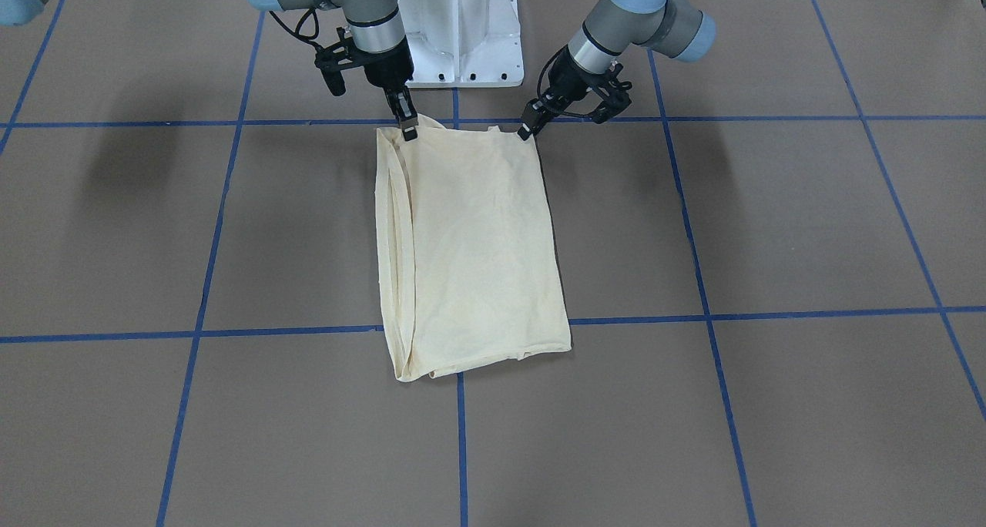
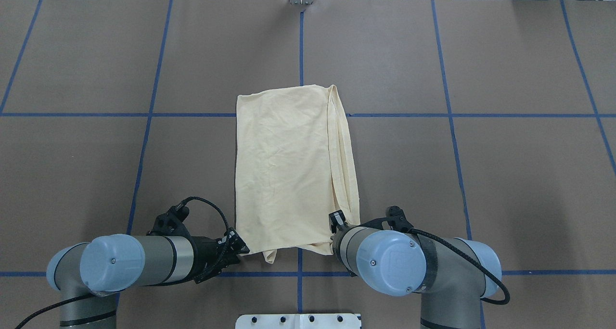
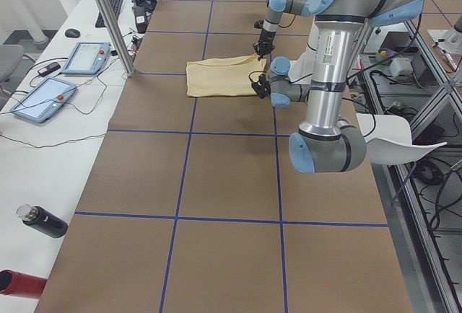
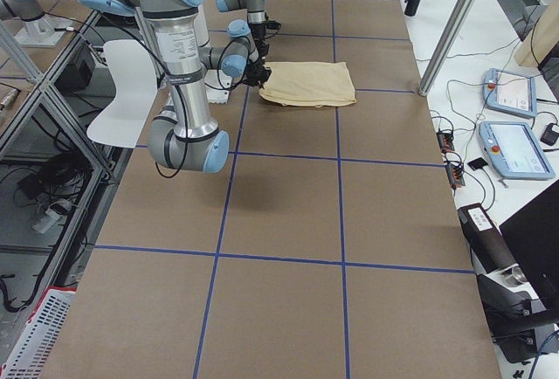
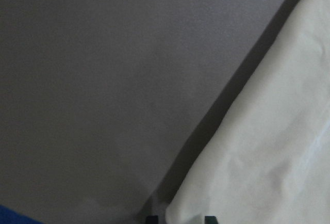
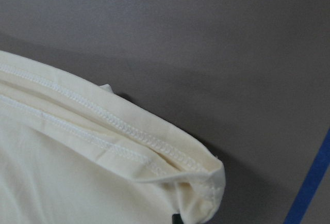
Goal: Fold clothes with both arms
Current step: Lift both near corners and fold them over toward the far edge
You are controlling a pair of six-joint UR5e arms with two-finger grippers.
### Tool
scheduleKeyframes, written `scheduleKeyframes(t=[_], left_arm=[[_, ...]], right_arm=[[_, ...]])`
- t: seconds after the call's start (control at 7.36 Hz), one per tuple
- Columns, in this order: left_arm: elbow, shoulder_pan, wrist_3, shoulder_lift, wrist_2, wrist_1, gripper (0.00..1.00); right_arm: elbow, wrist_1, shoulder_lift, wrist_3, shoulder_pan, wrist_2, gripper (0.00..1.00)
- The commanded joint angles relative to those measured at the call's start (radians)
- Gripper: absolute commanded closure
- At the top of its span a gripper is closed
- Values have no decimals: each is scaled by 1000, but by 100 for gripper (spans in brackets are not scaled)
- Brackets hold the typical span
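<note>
Closest to the right wrist lens, the stitched corner of the shirt (image 6: 103, 182) is bunched and raised off the table (image 1: 770, 226), throwing a shadow beneath it. The right gripper (image 1: 408, 130) looks clamped on that corner. The left gripper (image 1: 527, 130) sits at the opposite near corner with cloth between its fingertips (image 5: 209, 218), though whether they have pressed home I cannot tell. The shirt lies mid-table as a long cream rectangle running away from the robot's base, with its doubled layers along the robot's right edge and no print showing. The step in hand appears to be taking both near corners for a fold toward the far hem. To do it well, confirm that each grip holds every layer. Then raise the two corners together at equal height with the edge between them taut, carry them straight forward, and lay them square on the far edge.
</note>
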State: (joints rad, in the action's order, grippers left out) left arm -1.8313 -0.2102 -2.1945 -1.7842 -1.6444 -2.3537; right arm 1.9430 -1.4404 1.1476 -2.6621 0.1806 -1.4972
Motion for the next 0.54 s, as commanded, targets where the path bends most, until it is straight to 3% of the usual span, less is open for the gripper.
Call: scheduleKeyframes(t=[0.0,0.14,0.41], left_arm=[[0,0,-1,0,2,1,74],[0,0,-1,-3,0,-1,96],[-15,0,10,3,-15,-1,100]], right_arm=[[1,0,-2,-1,-1,0,100],[5,0,0,-1,-1,0,100],[7,0,1,-1,0,0,100]])
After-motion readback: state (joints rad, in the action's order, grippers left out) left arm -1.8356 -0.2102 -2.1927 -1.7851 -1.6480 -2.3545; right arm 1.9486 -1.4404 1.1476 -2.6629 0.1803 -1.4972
